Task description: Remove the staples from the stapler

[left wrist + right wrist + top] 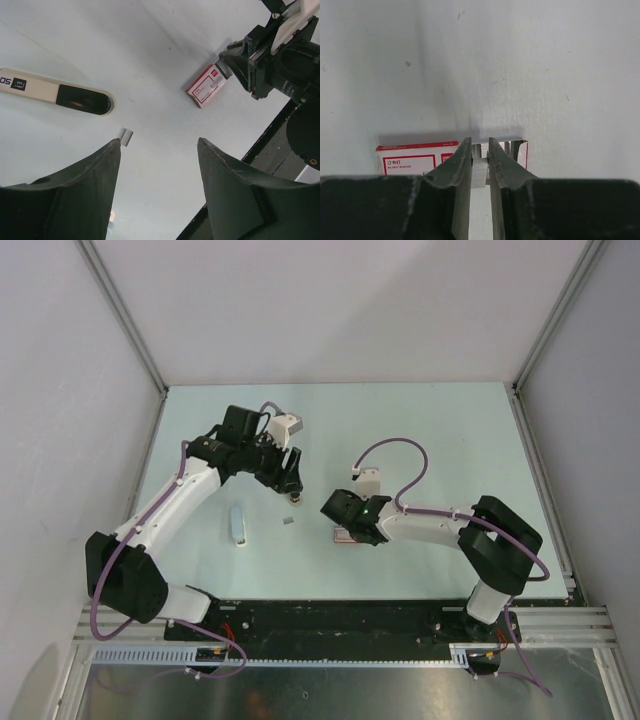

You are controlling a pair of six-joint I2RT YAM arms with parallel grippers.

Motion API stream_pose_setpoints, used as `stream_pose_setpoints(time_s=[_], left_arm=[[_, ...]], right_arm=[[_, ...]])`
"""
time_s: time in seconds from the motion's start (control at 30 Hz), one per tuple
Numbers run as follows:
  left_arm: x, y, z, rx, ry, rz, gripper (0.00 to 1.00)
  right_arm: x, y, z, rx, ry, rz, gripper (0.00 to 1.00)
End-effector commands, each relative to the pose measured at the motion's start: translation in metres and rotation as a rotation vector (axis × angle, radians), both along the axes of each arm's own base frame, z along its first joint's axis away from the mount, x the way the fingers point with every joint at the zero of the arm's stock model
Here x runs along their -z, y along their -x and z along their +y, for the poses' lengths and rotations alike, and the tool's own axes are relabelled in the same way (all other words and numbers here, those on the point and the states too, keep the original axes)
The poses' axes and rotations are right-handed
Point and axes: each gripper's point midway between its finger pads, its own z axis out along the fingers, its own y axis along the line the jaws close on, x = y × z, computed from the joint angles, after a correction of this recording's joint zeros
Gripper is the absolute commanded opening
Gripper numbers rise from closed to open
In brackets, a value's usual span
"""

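- Where the worktop (420, 440) runs closest to the arm bases, the right hand (480, 144) is down low with its fingers nearly together, clamped on a small grey-white block of staples (479, 175).
- Right at those fingertips lies a red-and-white box (206, 86) printed "STAPLES", flat on the worktop. The held block sits at the box's edge.
- To the left and well apart from the box, the stapler (238, 525) lies flat. It is a pale oblong body with a dark inset at one end, and neither hand touches it.
- Between the stapler and the box, near the stapler's dark end, rests a loose strip of staples (126, 136).
- Just beyond that strip hangs the left hand (159, 145), its fingers wide apart with nothing held between them.
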Motion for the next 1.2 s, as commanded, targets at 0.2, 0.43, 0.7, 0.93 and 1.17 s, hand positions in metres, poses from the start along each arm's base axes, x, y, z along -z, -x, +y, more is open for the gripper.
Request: stream_pose_setpoints(time_s=[0.2, 0.43, 0.7, 0.93, 1.17], left_arm=[[-0.011, 0.005, -0.003, 0.052, 0.022, -0.055, 0.67], [-0.011, 0.006, -0.004, 0.053, 0.024, -0.051, 0.67], [-0.009, 0.006, -0.005, 0.055, 0.026, -0.043, 0.67], [-0.009, 0.007, -0.004, 0.054, 0.024, -0.044, 0.67], [-0.008, 0.008, -0.003, 0.055, 0.024, -0.044, 0.67]], right_arm=[[-0.008, -0.010, 0.005, 0.001, 0.004, -0.052, 0.00], [-0.007, -0.008, -0.001, 0.006, 0.009, -0.047, 0.00], [-0.003, -0.006, -0.004, 0.008, 0.009, -0.036, 0.00], [0.001, -0.005, -0.006, 0.007, 0.005, -0.028, 0.00], [0.003, -0.004, -0.004, 0.001, -0.003, -0.025, 0.00]])
